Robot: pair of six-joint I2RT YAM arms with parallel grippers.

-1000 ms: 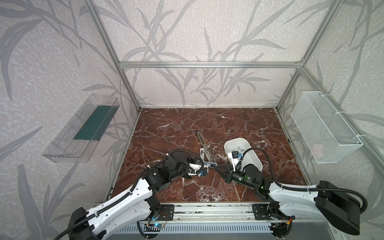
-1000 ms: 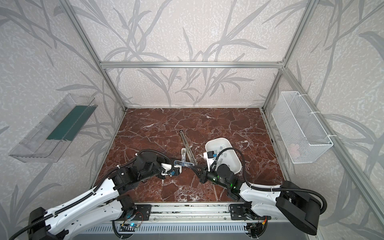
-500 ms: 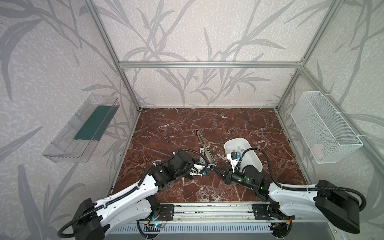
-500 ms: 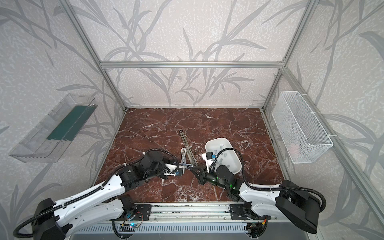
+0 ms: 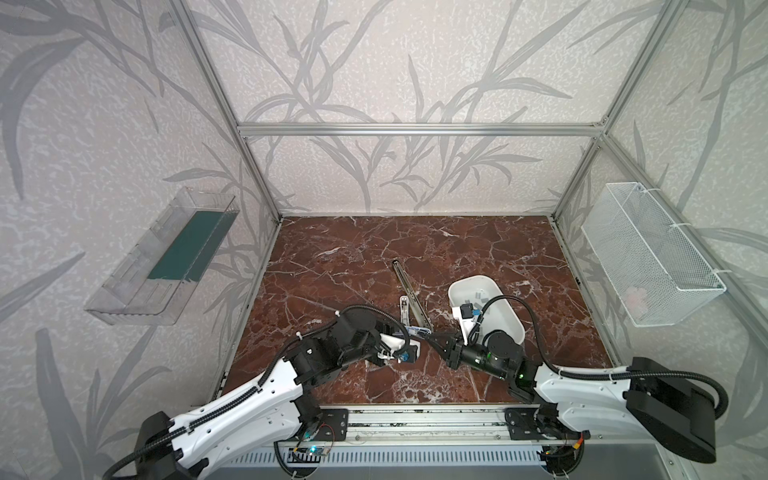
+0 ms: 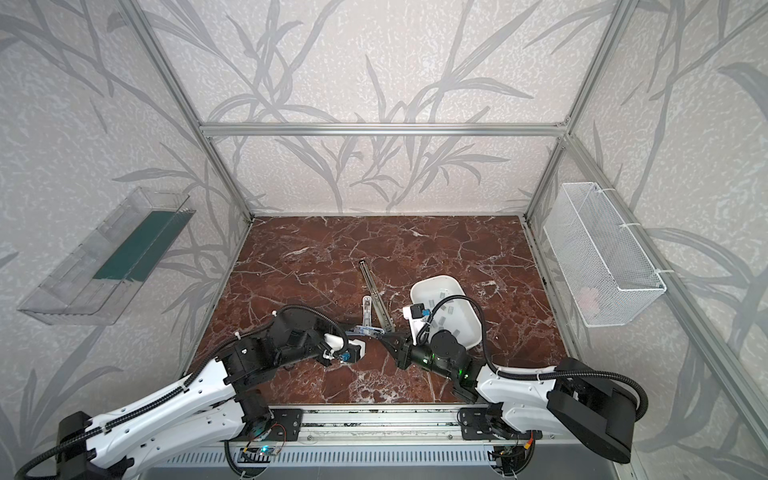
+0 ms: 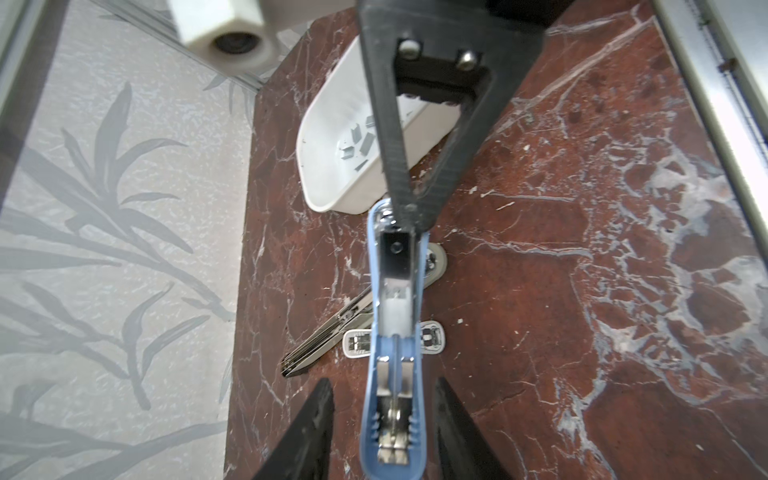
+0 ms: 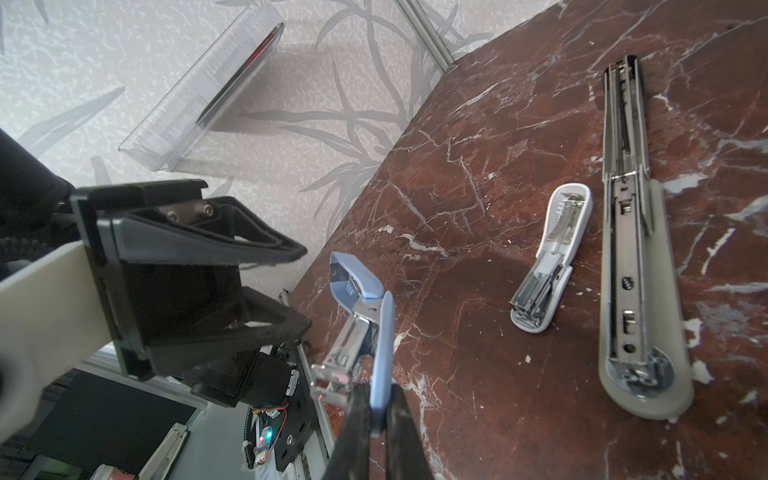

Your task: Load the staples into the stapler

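A small blue stapler (image 8: 376,332), hinged open, hangs well above the marble floor near the front middle. My right gripper (image 8: 377,390) is shut on the edge of its blue base. My left gripper (image 7: 384,382) is open, and its fingers (image 7: 320,411) stop just short of the stapler's other end (image 7: 392,374). In both top views the two grippers (image 5: 399,332) (image 5: 430,336) meet at the stapler (image 5: 415,331) (image 6: 368,331). The staples (image 5: 478,296) (image 7: 361,143) are several short grey strips lying loose in a white tray (image 5: 509,309) (image 7: 332,195) to the right.
A small white stapler (image 8: 548,257) (image 5: 403,307) lies open on the floor beside a long grey stapler (image 8: 631,270) (image 5: 409,291). A clear bin (image 5: 166,257) hangs on the left wall. A wire basket (image 5: 648,257) hangs on the right wall. An aluminium rail runs along the front edge.
The left arm's elbow has swung to the right and forward and then back again, while its gripper stays at the blue stapler. The right arm has hardly moved.
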